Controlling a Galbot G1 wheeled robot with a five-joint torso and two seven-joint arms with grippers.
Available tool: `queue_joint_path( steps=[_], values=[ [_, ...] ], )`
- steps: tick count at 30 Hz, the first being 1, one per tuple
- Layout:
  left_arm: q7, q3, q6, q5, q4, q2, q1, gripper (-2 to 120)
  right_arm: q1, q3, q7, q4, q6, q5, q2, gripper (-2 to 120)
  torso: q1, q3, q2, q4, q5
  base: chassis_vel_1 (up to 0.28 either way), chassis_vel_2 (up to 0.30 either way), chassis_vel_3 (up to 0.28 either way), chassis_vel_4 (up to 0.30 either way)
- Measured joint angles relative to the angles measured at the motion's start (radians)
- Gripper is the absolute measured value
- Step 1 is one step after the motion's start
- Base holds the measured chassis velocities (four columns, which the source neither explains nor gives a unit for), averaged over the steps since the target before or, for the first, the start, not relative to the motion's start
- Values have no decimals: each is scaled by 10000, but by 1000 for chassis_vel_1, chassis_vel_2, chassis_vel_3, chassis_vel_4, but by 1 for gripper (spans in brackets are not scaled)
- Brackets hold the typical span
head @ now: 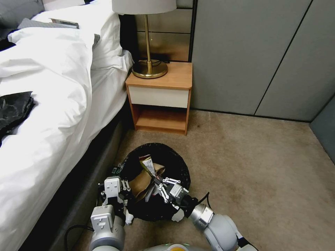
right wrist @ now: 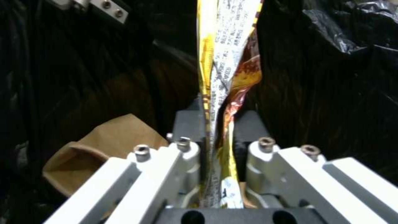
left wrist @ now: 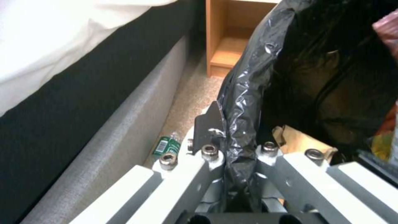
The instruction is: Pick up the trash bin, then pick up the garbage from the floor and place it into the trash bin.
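The trash bin, its black liner folded over the rim, hangs just above the floor beside the bed. My left gripper is shut on the bin's near-left rim and liner. Over the bin's opening, my right gripper is shut on a yellow snack wrapper, which stands up between its fingers. A brown card scrap lies inside the bin. A small green-labelled bottle lies on the carpet against the bed base.
The bed with its white duvet runs along the left, with a black plastic sheet on it. A wooden nightstand with a brass lamp stands behind the bin. Grey wall panels close the back. Open carpet lies to the right.
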Motion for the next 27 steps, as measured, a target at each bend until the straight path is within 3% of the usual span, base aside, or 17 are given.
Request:
queue_joint_path(
  steps=[6,10,14,22,27],
  values=[
    [-8,-77,3,-8,22,-2,-57,0,-127,3,34,177,71,-54,-4,32,0,0,0,0,0,0,0,0,0],
    [-12,-140,41,-48,70,26,-148,0,-381,20,46,573,299,-173,-180,53,0,-1,0,0,0,0,0,0,0],
    [-21,-148,49,-51,101,24,-163,0,-443,47,81,658,389,-238,-188,63,0,0,0,0,0,0,0,0,0],
    [-18,-276,80,-97,126,79,-148,0,-607,99,98,1098,590,-363,-362,96,-1,0,0,0,1,0,0,0,0],
    [-18,-275,88,-91,155,56,-151,0,-613,138,130,1429,606,-374,-348,100,0,0,0,0,0,0,0,0,0]
  ],
)
